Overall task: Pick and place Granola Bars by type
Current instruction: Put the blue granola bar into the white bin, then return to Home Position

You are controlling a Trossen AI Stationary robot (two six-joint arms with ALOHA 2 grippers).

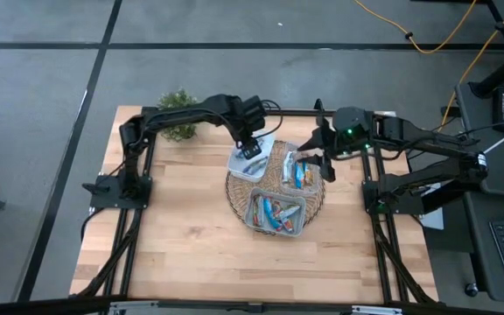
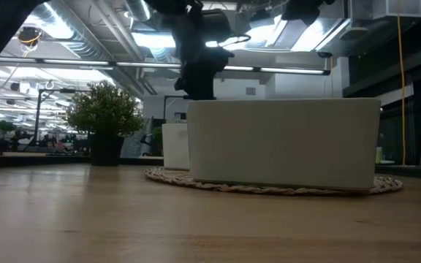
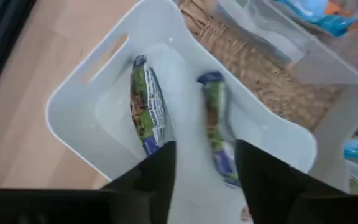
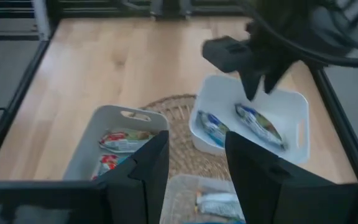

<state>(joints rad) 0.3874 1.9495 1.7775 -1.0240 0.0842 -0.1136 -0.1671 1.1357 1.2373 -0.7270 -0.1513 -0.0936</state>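
I have the wooden surface (image 1: 182, 254) filling the middle of the high view, with a round woven mat (image 1: 274, 188) at its centre carrying three containers. The grey bin (image 1: 276, 213) at lower centre holds the unsorted Granola Bars (image 1: 274, 210). The white bin (image 1: 252, 160) at upper left of the mat holds two green-and-blue bars (image 3: 146, 106), lying side by side. A third bin (image 1: 297, 169) at upper right holds white, blue and orange ones.

My left tool (image 3: 204, 165) hangs right over the white bin with its fingers apart and nothing between them, so I judge this a drop just made. My right tool (image 4: 196, 162) waits above the mat, fingers parted and empty.

Next I would lift the left tool clear and take it to the grey bin for another bar.
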